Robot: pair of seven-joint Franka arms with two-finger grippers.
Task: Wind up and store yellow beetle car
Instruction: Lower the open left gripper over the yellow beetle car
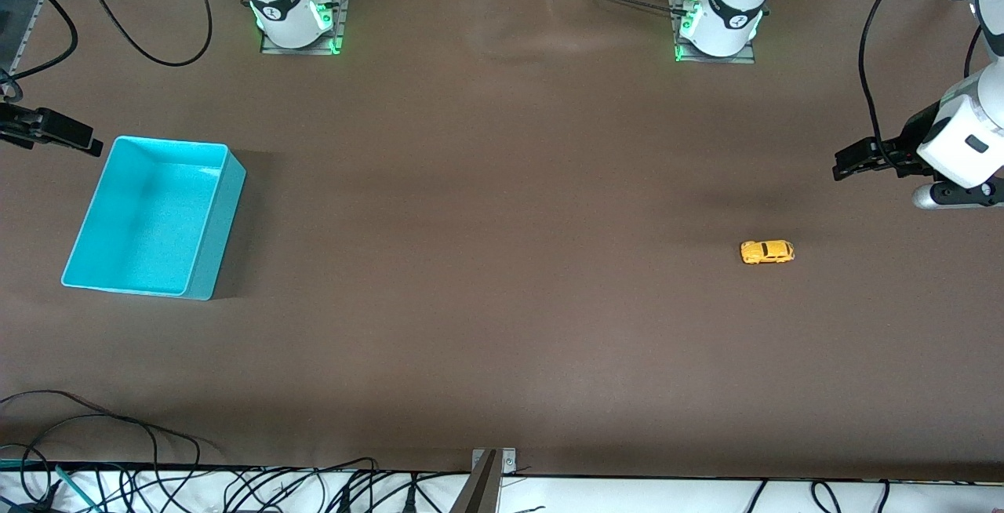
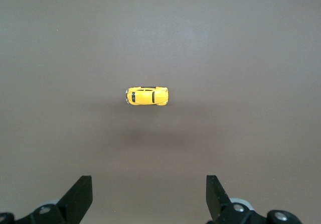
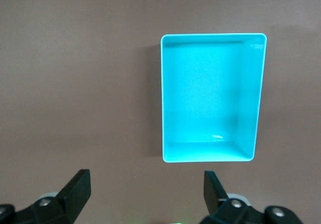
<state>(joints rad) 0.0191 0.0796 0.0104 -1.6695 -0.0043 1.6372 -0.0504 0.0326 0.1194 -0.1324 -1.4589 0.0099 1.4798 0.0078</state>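
Observation:
The yellow beetle car [image 1: 767,252] stands on its wheels on the brown table toward the left arm's end, small and alone [image 2: 146,96]. My left gripper [image 1: 841,161] hangs open over the table near that end, apart from the car, with nothing between its fingers [image 2: 149,194]. An empty turquoise bin [image 1: 223,223] sits toward the right arm's end. My right gripper [image 1: 92,144] hovers open over the table just beside the bin, also holding nothing [image 3: 147,191]. The right wrist view shows the bin's rim [image 3: 163,98] and bare floor.
Both arm bases [image 1: 294,23] [image 1: 718,27] stand along the table edge farthest from the front camera. Loose black cables [image 1: 235,489] and a metal bracket [image 1: 492,478] lie at the edge nearest it. Bare brown tabletop stretches between the bin and the car.

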